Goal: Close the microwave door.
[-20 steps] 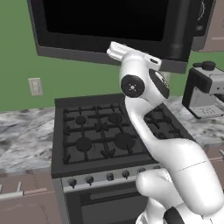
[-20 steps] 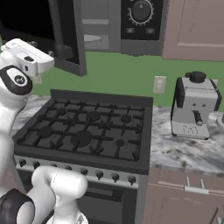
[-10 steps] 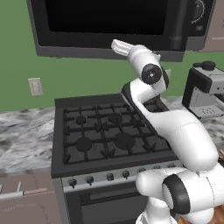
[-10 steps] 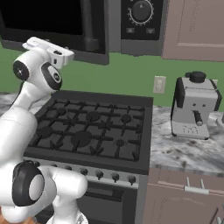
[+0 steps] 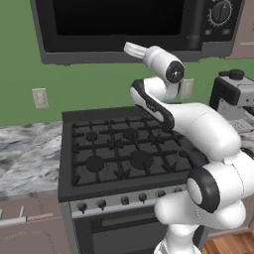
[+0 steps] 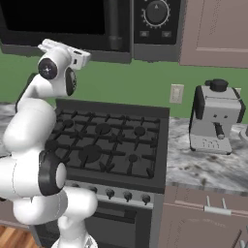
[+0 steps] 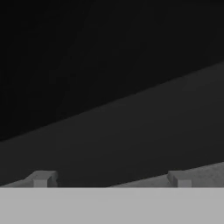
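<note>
Kitchen: green back wall, with a marbled tabletop [image 5: 25, 149] running either side of a black gas stove [image 5: 124, 151]; the microwave hangs above the stove, so the arm has to reach high to work on it.
Wall outlet: a pale plate [image 5: 39, 97] at the far left, well clear of the work.
Microwave door: the wide dark panel with black glass [image 5: 124, 22] looks flush, or nearly so, with the front of the microwave [image 6: 97, 24]. From the right base view its thick vertical bar handle [image 6: 113, 24] sits just beside the dial panel [image 6: 156, 19], which is where it belongs once the door is home.
Arm: folded upward, with the hand raised to the door's lower edge, judging by both base views. That suits pressing the panel inward rather than gripping it.
Gripper: the hand [image 5: 135, 50] points at the door's bottom rim. In the hand view the two light grey fingertips [image 7: 40, 178] stand wide apart with dark door surface close ahead, so the jaws are released and grasping nothing.
Progress: the closing looks about finished. I cannot tell whether a slight gap remains at the edge.
Coffee machine: a grey unit [image 6: 214, 116] on the tabletop at the right, near a second outlet [image 6: 176, 93] and uninvolved.
</note>
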You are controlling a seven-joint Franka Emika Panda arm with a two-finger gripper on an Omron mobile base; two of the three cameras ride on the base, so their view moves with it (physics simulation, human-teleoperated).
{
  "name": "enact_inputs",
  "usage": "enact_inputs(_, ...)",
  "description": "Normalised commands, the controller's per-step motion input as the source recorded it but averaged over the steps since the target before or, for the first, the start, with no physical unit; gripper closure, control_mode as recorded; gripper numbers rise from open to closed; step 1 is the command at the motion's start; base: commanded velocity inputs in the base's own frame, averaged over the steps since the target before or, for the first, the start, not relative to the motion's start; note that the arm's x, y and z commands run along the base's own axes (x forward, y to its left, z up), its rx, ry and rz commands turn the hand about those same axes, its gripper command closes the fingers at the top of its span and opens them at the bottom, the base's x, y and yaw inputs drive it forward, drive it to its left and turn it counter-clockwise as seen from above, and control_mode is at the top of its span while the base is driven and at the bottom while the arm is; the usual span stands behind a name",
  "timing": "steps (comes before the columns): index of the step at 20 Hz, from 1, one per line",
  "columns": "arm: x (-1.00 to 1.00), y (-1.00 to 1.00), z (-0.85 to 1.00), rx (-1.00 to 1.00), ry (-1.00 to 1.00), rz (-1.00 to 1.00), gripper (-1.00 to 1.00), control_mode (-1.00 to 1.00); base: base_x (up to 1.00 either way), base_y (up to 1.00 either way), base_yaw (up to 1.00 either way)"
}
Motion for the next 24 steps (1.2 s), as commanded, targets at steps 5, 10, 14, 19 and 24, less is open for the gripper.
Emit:
enact_inputs(5, 0.19, 0.00, 0.40, -0.02, 0.13, 0.03, -1.00, -1.00, 0.00, 0.00, 0.00)
enact_inputs(10, 0.27, 0.00, 0.16, 0.00, 0.11, 0.00, -1.00, -1.00, 0.00, 0.00, 0.00)
enact_inputs(14, 0.32, 0.00, 0.00, 0.00, 0.05, 0.00, -1.00, -1.00, 0.00, 0.00, 0.00)
enact_inputs(19, 0.41, 0.00, 0.00, 0.00, 0.05, -0.01, -1.00, -1.00, 0.00, 0.00, 0.00)
enact_inputs(24, 0.41, 0.00, 0.00, 0.00, 0.03, 0.00, -1.00, -1.00, 0.00, 0.00, 0.00)
